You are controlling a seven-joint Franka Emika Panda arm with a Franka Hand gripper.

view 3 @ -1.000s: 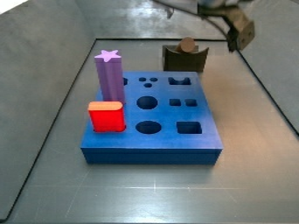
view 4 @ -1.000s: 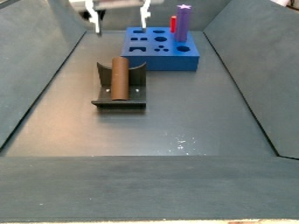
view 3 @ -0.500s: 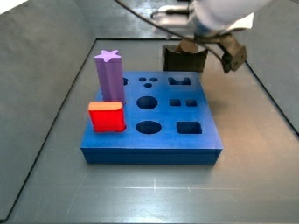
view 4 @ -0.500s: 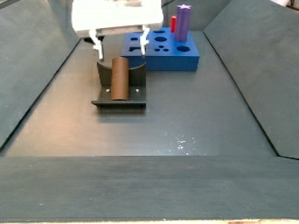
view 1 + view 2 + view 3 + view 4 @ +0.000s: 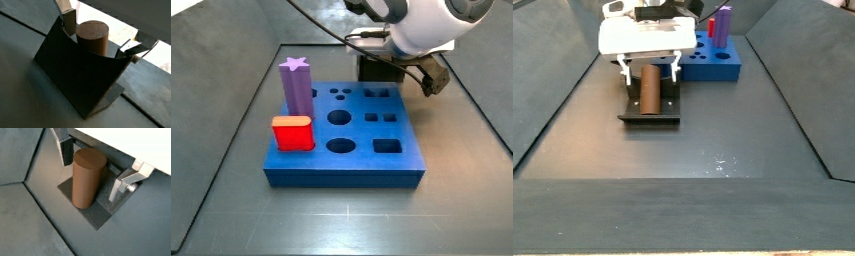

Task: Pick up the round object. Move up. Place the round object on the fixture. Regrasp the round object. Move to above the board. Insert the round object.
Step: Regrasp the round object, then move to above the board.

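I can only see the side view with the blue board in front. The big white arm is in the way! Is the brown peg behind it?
Observer: Yes. In a wrist view the round object lies in the fixture, between the end effector's fingers.
Operator: Is it squeezing it?
Observer: No. Both fingers stand apart from the round object, so the jaws are open.
Operator: Which way does it point?
Observer: In a side view it lies at a slant, one end toward the board.
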